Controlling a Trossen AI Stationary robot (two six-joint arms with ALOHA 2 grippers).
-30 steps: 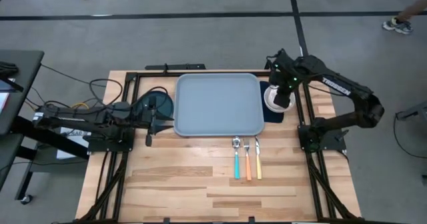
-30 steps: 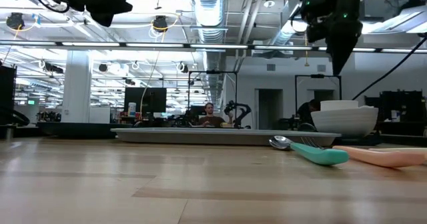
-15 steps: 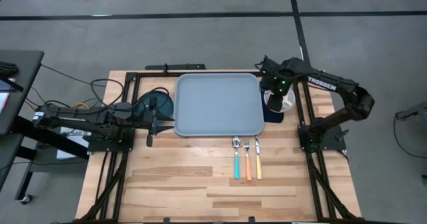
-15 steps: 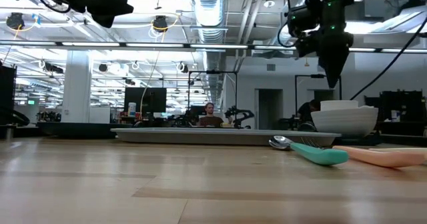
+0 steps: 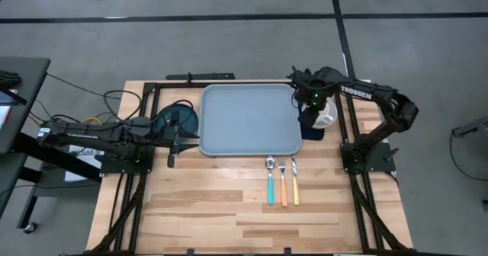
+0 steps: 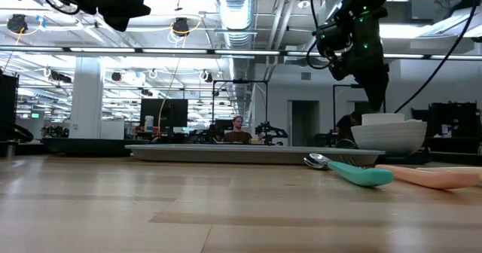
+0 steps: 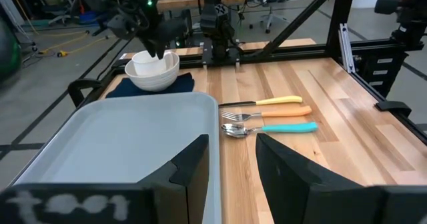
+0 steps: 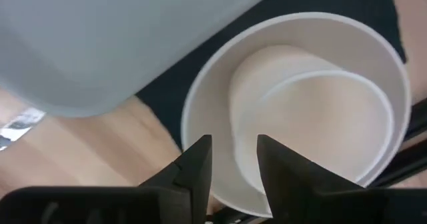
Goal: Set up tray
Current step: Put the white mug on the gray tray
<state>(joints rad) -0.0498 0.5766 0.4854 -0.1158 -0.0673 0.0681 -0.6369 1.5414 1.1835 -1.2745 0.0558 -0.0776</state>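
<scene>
The light blue-grey tray (image 5: pixel 248 120) (image 7: pixel 120 137) lies flat at the table's middle. At its right edge a white bowl (image 5: pixel 326 116) (image 8: pixel 320 64), with a smaller white dish inside it, stands on a dark navy napkin (image 5: pixel 314 132). My right gripper (image 5: pixel 308 113) (image 6: pixel 379 102) (image 8: pixel 233 164) is open and points down over the tray side of the bowl's rim. The dark teal plate (image 5: pixel 171 119) lies by the tray's left edge. Raised above that plate, my left gripper (image 5: pixel 187 139) (image 7: pixel 233 161) is open and faces across the tray. My right gripper's open fingers (image 8: pixel 197 161) come down from above at the bowl's rim (image 8: pixel 190 127) on its tray side. Whether they touch the bowl, I cannot tell.
A teal spoon (image 5: pixel 270 181), an orange fork (image 5: pixel 283 183) and a yellow knife (image 5: pixel 295 181) lie side by side on the wood near the tray's near right corner. Black frame rails run along the table's left, right and far sides. The part of the table nearer than the cutlery is bare wood.
My right gripper has moved toward the table's left, from over the bowl's middle to its tray-side rim, and has come down until its fingertips are near the rim. The bowl has stayed in place.
</scene>
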